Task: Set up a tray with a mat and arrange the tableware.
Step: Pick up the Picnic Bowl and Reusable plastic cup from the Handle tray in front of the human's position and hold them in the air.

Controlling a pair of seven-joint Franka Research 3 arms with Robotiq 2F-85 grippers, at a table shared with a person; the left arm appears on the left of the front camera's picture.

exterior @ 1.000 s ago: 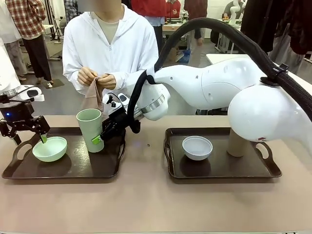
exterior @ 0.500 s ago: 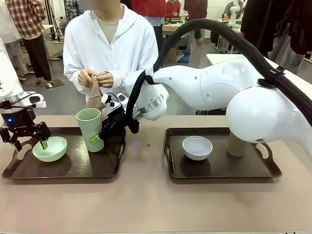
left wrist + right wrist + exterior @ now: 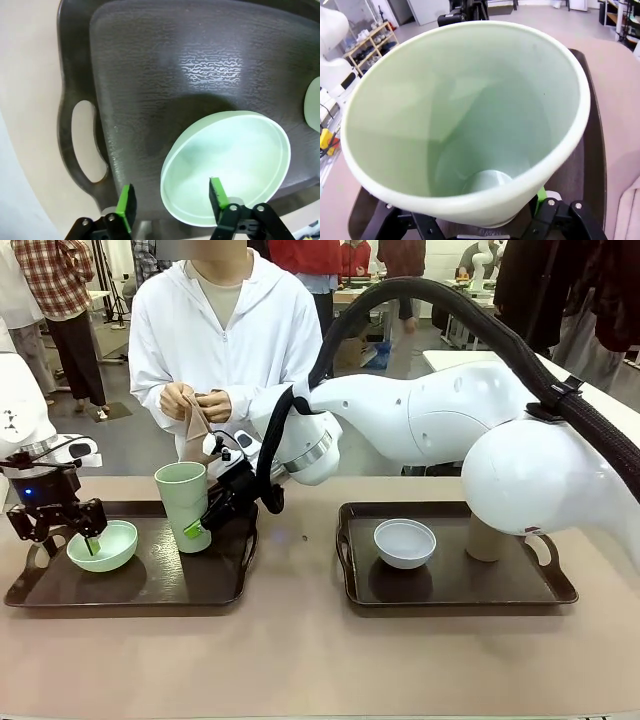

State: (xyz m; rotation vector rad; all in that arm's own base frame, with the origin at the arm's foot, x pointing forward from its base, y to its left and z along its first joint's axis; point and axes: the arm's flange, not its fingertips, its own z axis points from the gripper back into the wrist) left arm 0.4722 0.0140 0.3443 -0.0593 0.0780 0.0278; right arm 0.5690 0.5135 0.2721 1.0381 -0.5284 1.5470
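- My right gripper (image 3: pixel 203 524) sits low on the green tumbler (image 3: pixel 182 502), which stands empty at the left tray's (image 3: pixel 150 585) far right corner. The tumbler partly hides my fingers, which are partly closed around it.
- My right arm (image 3: pixel 540 470) half hides the tan tumbler (image 3: pixel 486 538) on the right tray (image 3: pixel 455 585). An empty white bowl (image 3: pixel 404 542) sits beside it.
- My left gripper (image 3: pixel 171 196) has its jaws apart, astride the rim of the empty mint bowl (image 3: pixel 235 150) at the left tray's left end.
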